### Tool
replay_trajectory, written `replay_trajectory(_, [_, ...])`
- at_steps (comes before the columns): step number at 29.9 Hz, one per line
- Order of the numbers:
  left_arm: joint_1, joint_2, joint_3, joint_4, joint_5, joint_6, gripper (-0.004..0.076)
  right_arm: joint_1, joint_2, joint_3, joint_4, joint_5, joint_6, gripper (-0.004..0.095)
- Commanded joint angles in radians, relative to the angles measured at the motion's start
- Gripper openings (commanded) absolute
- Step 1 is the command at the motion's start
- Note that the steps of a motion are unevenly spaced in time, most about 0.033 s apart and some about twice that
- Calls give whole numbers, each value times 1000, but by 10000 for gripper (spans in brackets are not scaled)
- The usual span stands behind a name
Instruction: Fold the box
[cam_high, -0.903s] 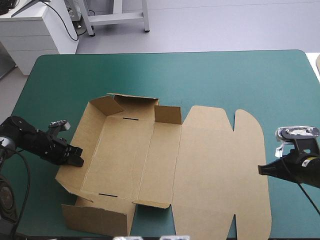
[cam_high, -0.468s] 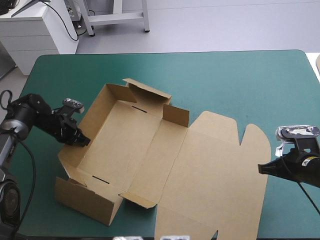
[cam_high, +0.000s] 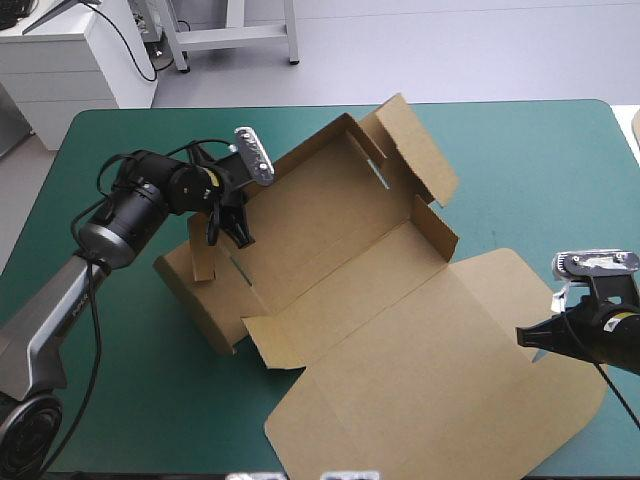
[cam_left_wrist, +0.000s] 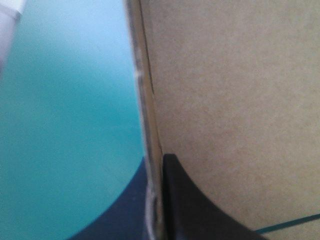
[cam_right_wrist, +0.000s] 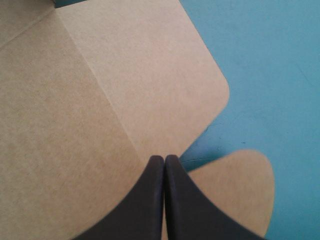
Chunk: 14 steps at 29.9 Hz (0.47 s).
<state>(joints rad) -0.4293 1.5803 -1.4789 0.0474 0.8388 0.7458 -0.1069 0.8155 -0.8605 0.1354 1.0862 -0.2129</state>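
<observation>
Brown box (cam_high: 340, 250): lies askew across the middle of the teal-green bench (cam_high: 520, 160), tray end toward the far left with walls raised, lid flat toward the near right corner. Left pincer (cam_high: 228, 228): clamps all but closed on the tray's left wall, board edge pinched between black fingers. Right pincer (cam_right_wrist: 164, 159): fingers pressed fully together, nothing between them; hangs at the lid's right edge, over the notch between two rounded flaps.
</observation>
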Motion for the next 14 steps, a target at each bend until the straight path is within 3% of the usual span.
replay_trajectory(1, [-97, -40, -38, 125, -202, 2, -8, -8, -6, -24, 10, -44, -5, -21])
replay_trajectory(7, [-227, -40, -38, 247, -331, 2, -8, -8, -6, -24, 10, -44, 3, -21])
replay_trajectory(14, [-335, -40, -34, 312, -365, 2, -8, -8, -6, -24, 10, -44, 7, -21])
